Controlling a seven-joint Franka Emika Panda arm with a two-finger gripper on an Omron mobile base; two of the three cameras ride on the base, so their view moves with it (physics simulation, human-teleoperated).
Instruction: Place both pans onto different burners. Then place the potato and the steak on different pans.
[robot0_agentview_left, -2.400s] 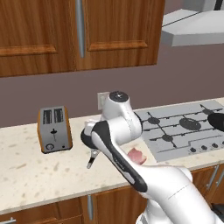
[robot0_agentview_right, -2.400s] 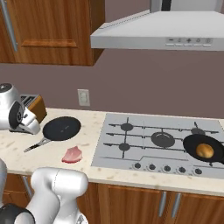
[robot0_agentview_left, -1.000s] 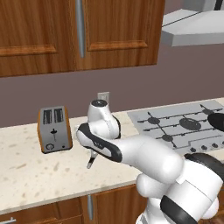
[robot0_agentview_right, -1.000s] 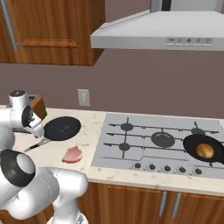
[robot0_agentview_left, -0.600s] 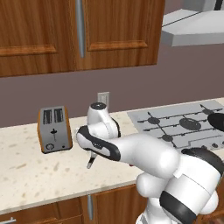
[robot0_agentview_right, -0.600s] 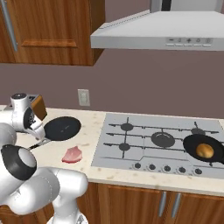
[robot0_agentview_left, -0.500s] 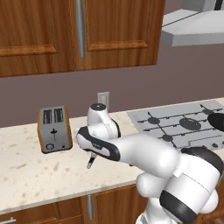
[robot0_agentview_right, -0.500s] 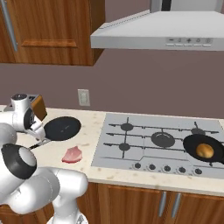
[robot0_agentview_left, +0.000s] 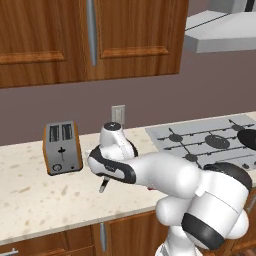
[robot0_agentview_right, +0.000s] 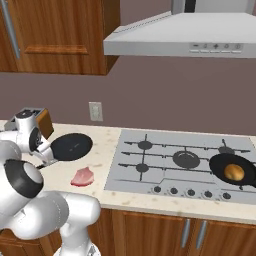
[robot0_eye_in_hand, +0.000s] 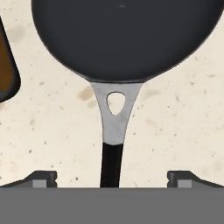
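Observation:
One black pan (robot0_agentview_right: 72, 146) lies on the beige counter left of the cooktop, and its thin handle (robot0_eye_in_hand: 111, 162) points toward the hand. My gripper (robot0_eye_in_hand: 113, 179) is open above that handle, one fingertip (robot0_eye_in_hand: 41, 178) on each side of it, not touching. The handle's tip (robot0_agentview_left: 103, 186) pokes out below the hand. The pink steak (robot0_agentview_right: 82, 176) lies on the counter in front of this pan. The second pan (robot0_agentview_right: 231, 170) sits on the front right burner with the golden potato (robot0_agentview_right: 234, 172) in it.
A brown toaster (robot0_agentview_left: 62, 147) stands close on the pan's left, and its corner (robot0_eye_in_hand: 6, 70) shows in the hand view. The grey cooktop (robot0_agentview_right: 150, 160) has free burners at its left and middle. A wall outlet (robot0_agentview_right: 95, 111) is behind the counter.
The arm has swung left and come down over the counter pan's handle. Over the last second it has hardly moved, and the jaws have stayed open.

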